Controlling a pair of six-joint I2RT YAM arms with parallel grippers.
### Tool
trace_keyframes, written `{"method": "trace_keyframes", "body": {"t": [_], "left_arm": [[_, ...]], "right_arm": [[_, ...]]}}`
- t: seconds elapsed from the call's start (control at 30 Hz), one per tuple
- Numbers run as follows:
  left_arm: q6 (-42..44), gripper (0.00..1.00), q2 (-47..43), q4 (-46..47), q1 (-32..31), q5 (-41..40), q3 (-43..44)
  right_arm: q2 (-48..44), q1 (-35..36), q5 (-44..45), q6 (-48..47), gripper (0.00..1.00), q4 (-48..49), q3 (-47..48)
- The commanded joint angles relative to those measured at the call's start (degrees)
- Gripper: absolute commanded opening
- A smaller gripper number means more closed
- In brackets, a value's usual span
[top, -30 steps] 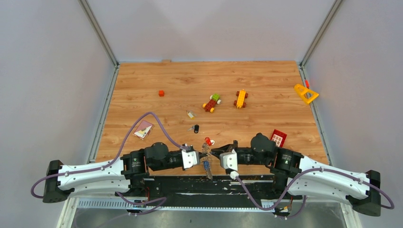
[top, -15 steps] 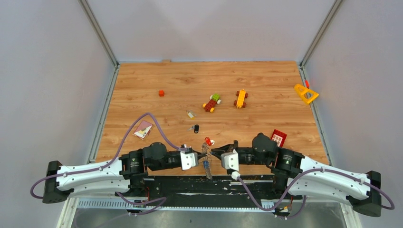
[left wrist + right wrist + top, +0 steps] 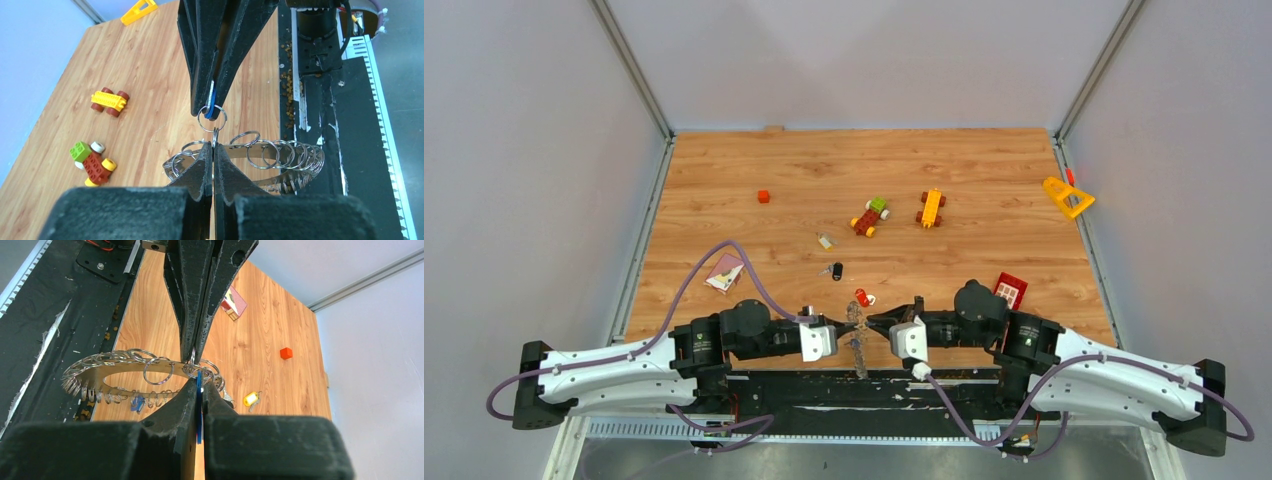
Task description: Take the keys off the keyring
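The keyring (image 3: 280, 177), a wide flat silver ring strung with several small split rings, hangs in the air between both grippers at the table's near edge (image 3: 857, 350). My left gripper (image 3: 214, 146) is shut on a small split ring at its rim. Facing it, my right gripper (image 3: 201, 382) is shut on a blue key (image 3: 199, 390), which also shows between the right fingers (image 3: 200, 75) as the blue key (image 3: 212, 100). Another blue key (image 3: 136, 402) dangles under the keyring. Red (image 3: 863, 297), black (image 3: 835, 270) and yellow (image 3: 826, 241) keys lie loose on the table.
Two toy block vehicles (image 3: 870, 216) (image 3: 931, 208) stand mid-table. A yellow triangle (image 3: 1067, 197) lies far right, a small red cube (image 3: 763, 196) far left, a pink card (image 3: 726, 272) near left and a red block (image 3: 1010, 290) near right. The black base plate (image 3: 325, 125) runs below the keyring.
My left arm has drawn back slightly to the left. The keyring has turned between the grippers, and the dangling blue key no longer shows from above.
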Motion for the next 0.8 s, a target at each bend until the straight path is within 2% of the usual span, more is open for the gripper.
{"method": "trace_keyframes", "body": {"t": [0.0, 0.77], "left_arm": [[2.1, 0.0, -0.2, -0.3, -0.2, 0.8, 3.5], [2.8, 0.0, 2.3, -1.4, -0.2, 1.4, 4.4]], "right_arm": [[0.5, 0.3, -1.1, -0.7, 0.0, 2.5, 2.1], [3.3, 0.4, 0.5, -1.8, 0.0, 3.4, 3.9]]}}
